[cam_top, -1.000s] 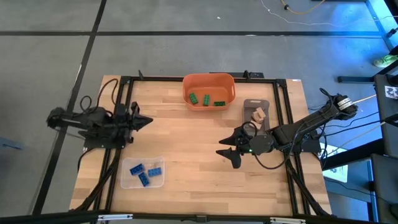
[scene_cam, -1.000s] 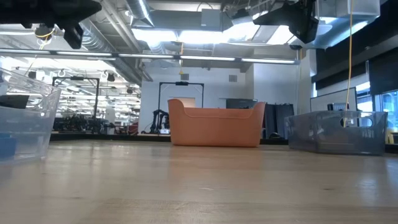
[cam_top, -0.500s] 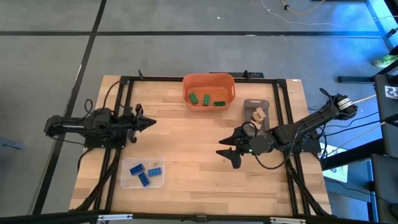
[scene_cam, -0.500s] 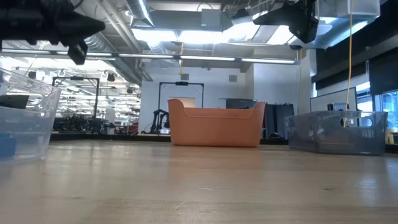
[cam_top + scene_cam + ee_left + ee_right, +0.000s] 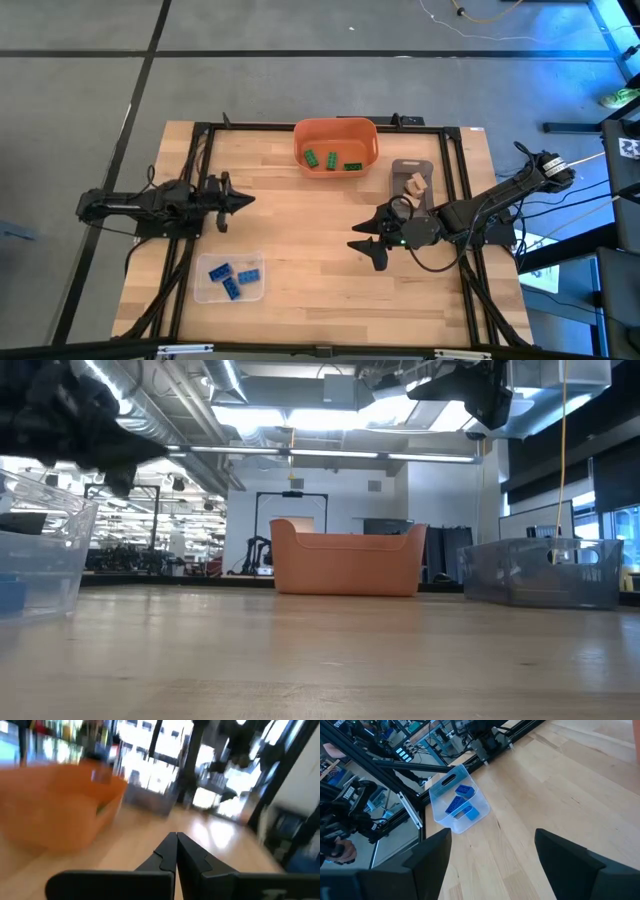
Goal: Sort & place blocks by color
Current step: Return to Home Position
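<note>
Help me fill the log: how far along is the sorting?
Done: green blocks lie in the orange bin, blue blocks in the clear bin, tan blocks in the grey tray. In hand: nothing; left gripper is shut and empty, right gripper open and empty. Left: no loose block shows on the table.

3 blue blks, 3 green blks

The middle of the wooden counter lies bare, with free passage between the two arms. Obstacles stand around it: an orange bin at the far edge, a grey tray at the right, and a clear tray front left. The left gripper, fingers pressed together, juts in from the left. The right gripper, fingers spread, hangs over the right half.
</note>
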{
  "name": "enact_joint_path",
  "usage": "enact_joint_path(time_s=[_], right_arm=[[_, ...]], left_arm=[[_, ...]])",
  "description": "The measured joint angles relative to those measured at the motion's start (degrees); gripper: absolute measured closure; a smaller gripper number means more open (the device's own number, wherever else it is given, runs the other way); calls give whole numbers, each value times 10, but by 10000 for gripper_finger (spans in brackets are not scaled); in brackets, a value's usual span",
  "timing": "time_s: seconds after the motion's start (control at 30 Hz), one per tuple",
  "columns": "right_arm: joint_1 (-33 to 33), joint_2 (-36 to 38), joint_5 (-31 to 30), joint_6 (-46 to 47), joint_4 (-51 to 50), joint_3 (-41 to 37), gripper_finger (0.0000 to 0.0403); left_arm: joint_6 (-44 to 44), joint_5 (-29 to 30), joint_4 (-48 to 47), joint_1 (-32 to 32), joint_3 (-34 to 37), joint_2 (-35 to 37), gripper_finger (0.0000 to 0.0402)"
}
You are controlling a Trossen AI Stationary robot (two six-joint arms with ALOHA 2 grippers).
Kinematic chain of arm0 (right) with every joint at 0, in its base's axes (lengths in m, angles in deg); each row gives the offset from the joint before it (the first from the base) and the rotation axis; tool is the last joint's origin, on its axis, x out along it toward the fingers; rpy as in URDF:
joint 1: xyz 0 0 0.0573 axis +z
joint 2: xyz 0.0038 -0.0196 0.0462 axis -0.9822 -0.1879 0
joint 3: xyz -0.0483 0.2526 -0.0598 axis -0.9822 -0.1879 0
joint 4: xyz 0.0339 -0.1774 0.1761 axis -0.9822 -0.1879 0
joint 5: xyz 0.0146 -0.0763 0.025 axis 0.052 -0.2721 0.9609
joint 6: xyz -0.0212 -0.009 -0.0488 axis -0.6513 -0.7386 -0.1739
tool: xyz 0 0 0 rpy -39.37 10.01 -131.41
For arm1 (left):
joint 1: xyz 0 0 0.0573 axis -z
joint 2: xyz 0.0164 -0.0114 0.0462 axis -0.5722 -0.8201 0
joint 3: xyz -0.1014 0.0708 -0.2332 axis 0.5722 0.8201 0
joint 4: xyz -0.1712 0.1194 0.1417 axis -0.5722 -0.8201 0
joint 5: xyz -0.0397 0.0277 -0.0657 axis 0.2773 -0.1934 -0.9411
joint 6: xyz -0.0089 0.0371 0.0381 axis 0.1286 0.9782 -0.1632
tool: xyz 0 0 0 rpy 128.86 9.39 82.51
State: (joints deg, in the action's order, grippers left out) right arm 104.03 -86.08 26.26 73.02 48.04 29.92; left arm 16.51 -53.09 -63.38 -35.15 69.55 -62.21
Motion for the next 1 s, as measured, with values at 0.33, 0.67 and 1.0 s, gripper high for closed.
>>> enact_joint_path(time_s=[0.33, 0.67, 1.0], right_arm=[[0, 0, 0, 1, 2, 0, 115], [-11, 0, 16, 84, -22, 0, 124], [-88, 74, 168, -107, -133, 0, 367]], left_arm=[[19, -65, -39, -13, -2, -8, 401], [27, -59, -39, -13, -2, -10, 401], [27, -58, -38, -13, -2, -10, 401]])
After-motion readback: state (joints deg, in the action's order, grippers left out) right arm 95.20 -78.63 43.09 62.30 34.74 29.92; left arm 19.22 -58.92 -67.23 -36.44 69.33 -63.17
